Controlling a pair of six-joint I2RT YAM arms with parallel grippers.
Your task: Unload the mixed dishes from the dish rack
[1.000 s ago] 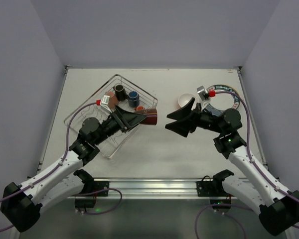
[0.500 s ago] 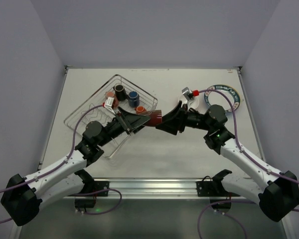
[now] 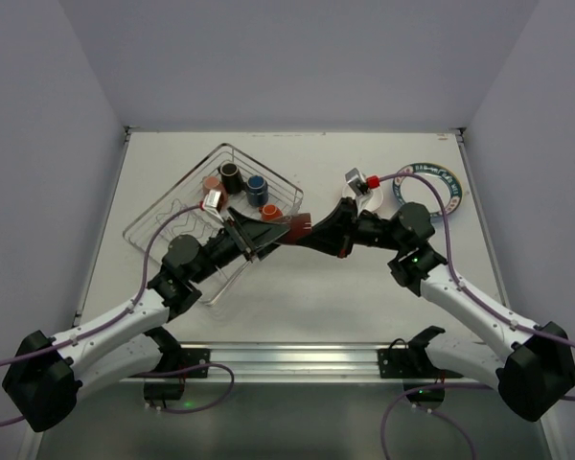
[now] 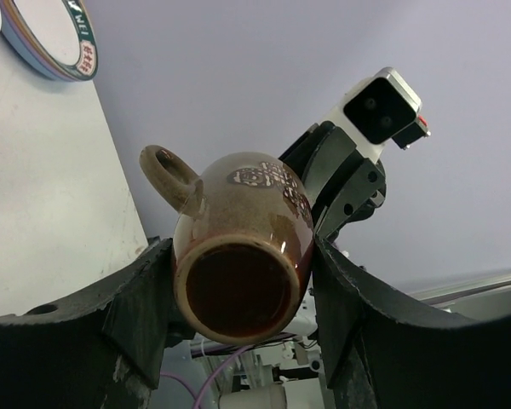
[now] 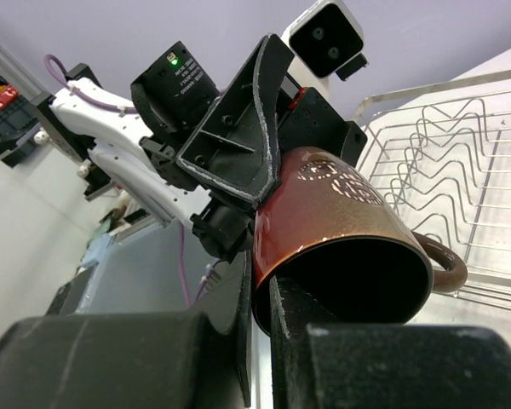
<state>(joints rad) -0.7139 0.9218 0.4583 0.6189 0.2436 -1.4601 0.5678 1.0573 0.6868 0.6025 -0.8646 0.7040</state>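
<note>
The brown mug hangs on its side in the air just past the right-hand corner of the dish rack, above the table and outside the wire. The left gripper has it clamped around the body, one dark finger pressed to each flank, open only as wide as the mug itself. The mug's mouth faces away from the rack and its base faces back along the left arm. Its handle sticks out sideways, and a pale pattern shows on the glaze. The right gripper meets the mug from the side away from the rack. Its jaws are drawn almost together, with the wall of the mug's rim caught in the narrow gap between them, one finger outside and one at the opening, so both grippers have hold of the same mug. Inside the rack, at its far end, stand the pink mug, the black mug, the blue mug and the orange mug, all upside down and close together. The stacked plates lie on the table well to the right of the rack, beyond the right arm
</note>
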